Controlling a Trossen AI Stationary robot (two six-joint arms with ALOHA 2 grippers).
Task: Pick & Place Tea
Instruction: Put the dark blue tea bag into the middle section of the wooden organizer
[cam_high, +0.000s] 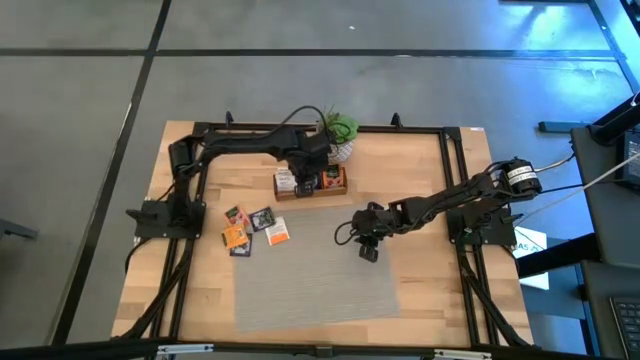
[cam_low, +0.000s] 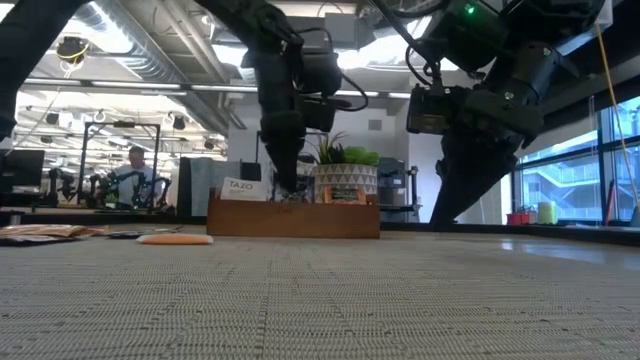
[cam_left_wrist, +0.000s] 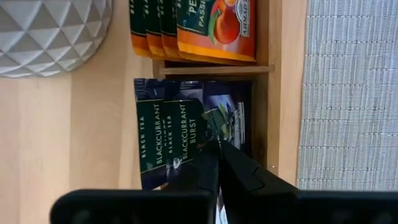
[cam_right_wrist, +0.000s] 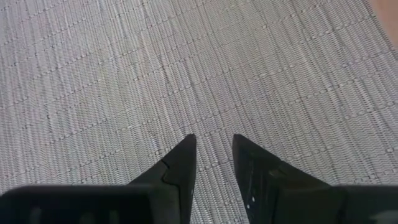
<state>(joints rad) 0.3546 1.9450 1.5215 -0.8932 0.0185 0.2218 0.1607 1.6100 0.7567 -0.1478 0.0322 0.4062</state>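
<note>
- My left gripper (cam_left_wrist: 214, 146) is pinched shut on a dark tea packet (cam_left_wrist: 225, 119), right over the middle slot of the wooden tray (cam_high: 310, 184), packet edge-down.
- Loose packets (cam_high: 252, 228) lie on the bench, nearer my left arm.
- Right gripper (cam_right_wrist: 213, 155) hovers half-open over the mat (cam_right_wrist: 186, 68), empty.
- Can't tell if the packet touches the slot floor.

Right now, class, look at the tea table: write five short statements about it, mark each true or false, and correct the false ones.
1. The left gripper is over the tray's middle compartment. True.
2. The right gripper holds a packet. False: it is empty, above the mat.
3. Loose packets lie on the table left of the mat. True.
4. The left gripper is wide open. False: it is shut.
5. The orange packets share the dark packets' compartment. False: a divider parts them.
</note>
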